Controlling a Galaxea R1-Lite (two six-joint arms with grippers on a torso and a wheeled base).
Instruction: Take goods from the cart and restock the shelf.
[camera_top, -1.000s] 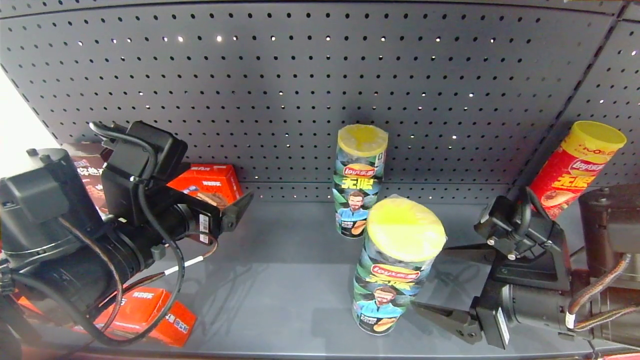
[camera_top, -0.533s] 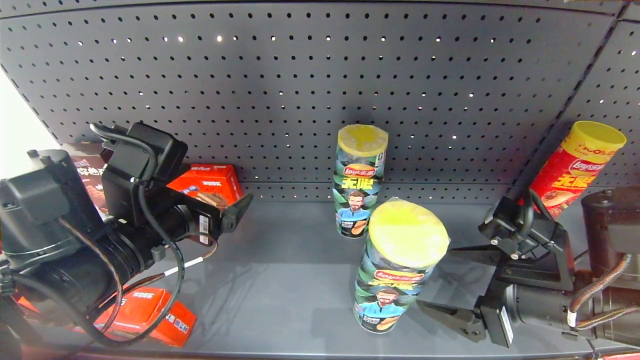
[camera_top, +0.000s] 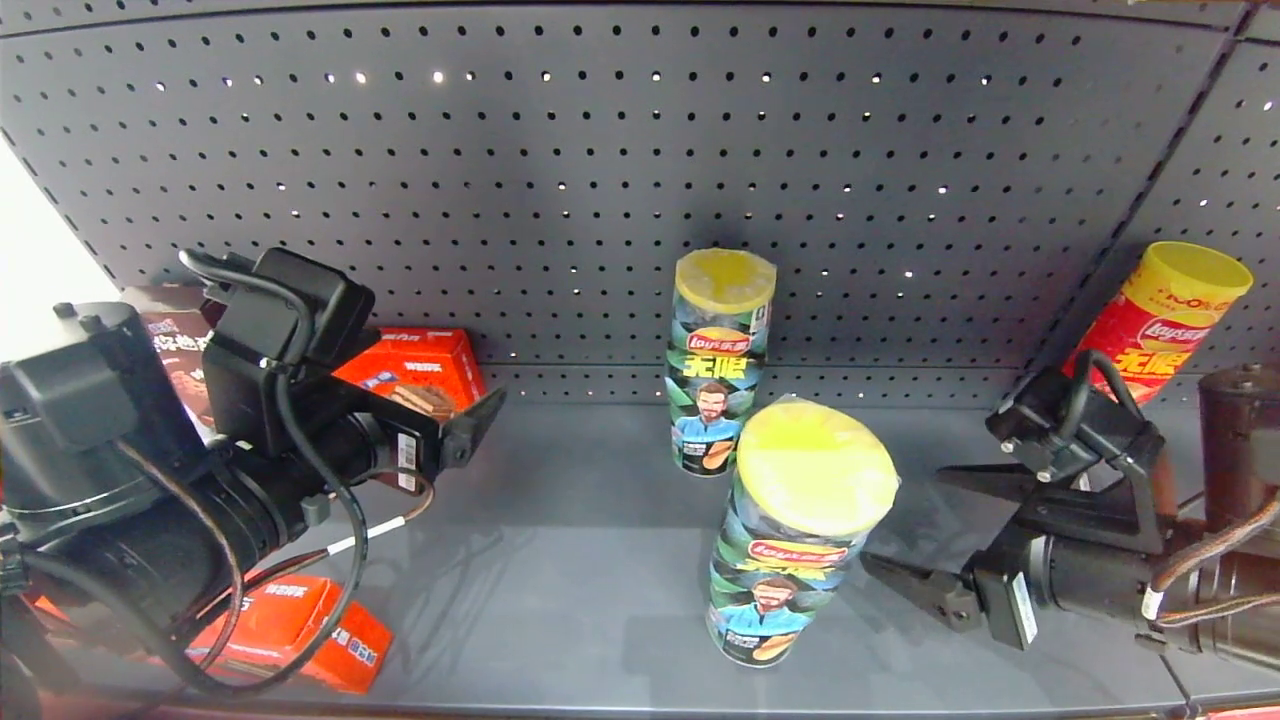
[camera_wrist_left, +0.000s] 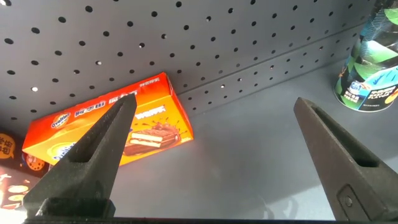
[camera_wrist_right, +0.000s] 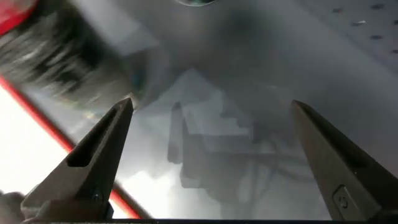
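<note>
Your right gripper (camera_top: 908, 522) is spread wide and holds nothing. Its fingertips sit just to the right of the near chips can (camera_top: 790, 530) and do not touch it. Your left gripper (camera_wrist_left: 214, 102) is also wide open and empty, hovering over the shelf (camera_top: 560, 560) in front of the orange box (camera_wrist_left: 112, 127).

Over the last second the right gripper has drawn back to the right, away from the near chips can, which stands upright where it was half a second ago. The left arm has not shifted.

The near chips can stands towards the front of the shelf, with a second matching can (camera_top: 720, 360) behind it at the pegboard back panel (camera_top: 600, 180). A red can (camera_top: 1160, 320) stands in the next bay to the right. On the left, the orange box rests against the panel beside a brown packet (camera_top: 170, 340), and another orange box (camera_top: 300, 630) lies at the front edge.
</note>
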